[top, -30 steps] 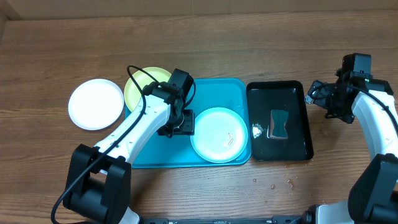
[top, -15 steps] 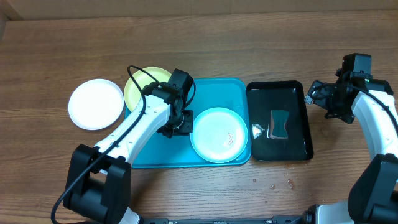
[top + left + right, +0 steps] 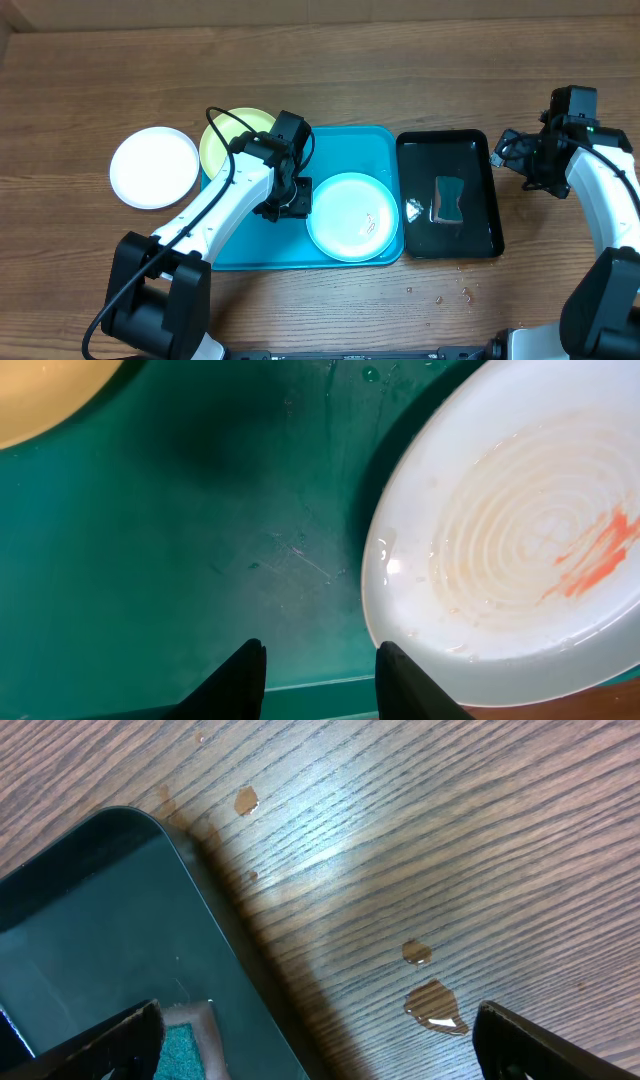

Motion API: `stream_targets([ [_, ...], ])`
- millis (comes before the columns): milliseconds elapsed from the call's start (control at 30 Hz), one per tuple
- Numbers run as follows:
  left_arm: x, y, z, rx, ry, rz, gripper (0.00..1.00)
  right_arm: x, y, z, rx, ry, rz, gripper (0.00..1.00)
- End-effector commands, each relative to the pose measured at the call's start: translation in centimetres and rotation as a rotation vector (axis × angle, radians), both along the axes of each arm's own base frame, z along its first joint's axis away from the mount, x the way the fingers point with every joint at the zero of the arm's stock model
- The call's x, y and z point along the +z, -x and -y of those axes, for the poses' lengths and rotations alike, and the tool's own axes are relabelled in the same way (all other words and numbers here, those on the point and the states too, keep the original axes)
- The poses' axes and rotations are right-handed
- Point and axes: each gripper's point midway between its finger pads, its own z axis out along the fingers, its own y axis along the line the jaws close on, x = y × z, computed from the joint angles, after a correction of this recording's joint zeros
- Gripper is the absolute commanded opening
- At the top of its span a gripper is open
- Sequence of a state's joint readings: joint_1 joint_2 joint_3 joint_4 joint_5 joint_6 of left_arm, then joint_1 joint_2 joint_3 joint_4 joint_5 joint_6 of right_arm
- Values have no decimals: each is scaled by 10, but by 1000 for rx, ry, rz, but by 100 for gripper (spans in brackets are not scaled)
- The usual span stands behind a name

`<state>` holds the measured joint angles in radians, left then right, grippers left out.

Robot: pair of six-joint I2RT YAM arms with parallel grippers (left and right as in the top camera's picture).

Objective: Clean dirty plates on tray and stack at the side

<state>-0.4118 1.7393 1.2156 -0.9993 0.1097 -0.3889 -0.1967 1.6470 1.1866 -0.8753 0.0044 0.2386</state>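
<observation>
Tabletop front: a few water drops [image 3: 440, 296] lie on the wood in front of the black tray [image 3: 478, 150].
Light blue plate [image 3: 352, 216]: lies flat in the right half of the turquoise tray [image 3: 350, 150], near its front rim. An orange-red smear [image 3: 590, 555] shows on it, so it looks unwashed.
Left tool [image 3: 320, 658]: low over the tray floor, just beside the plate's left edge. Its jaws are partly open with nothing between them.
Change: the jaws stand narrower than a second ago. The arm has hardly shifted and the plate has not moved.
Meaning: probably a closing that caught no rim, so this plate's cleaning has yet to begin.
Sponge [image 3: 449, 198]: lies in the black tray.
White plate [image 3: 155, 167]: on the tabletop, well left of the tray.
Right tool [image 3: 318, 1018]: spread wide and empty, over wood beside the black tray's corner.
Yellow-green plate [image 3: 222, 140]: at the tray's far left corner, partly hidden by the arm.
</observation>
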Motion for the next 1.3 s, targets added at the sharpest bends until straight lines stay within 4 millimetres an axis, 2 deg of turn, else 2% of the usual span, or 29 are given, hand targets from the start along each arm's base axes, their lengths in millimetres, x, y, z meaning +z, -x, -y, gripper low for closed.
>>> stream_targets([
  [0, 1, -1, 4, -2, 15, -4, 38, 7, -6, 3, -7, 5, 25, 100],
  [767, 1, -5, 5, -3, 20, 15, 45, 7, -6, 3, -7, 5, 25, 100],
  [1267, 1, -11, 4, -1, 7, 39, 45, 7, -6, 3, -7, 5, 25, 100],
])
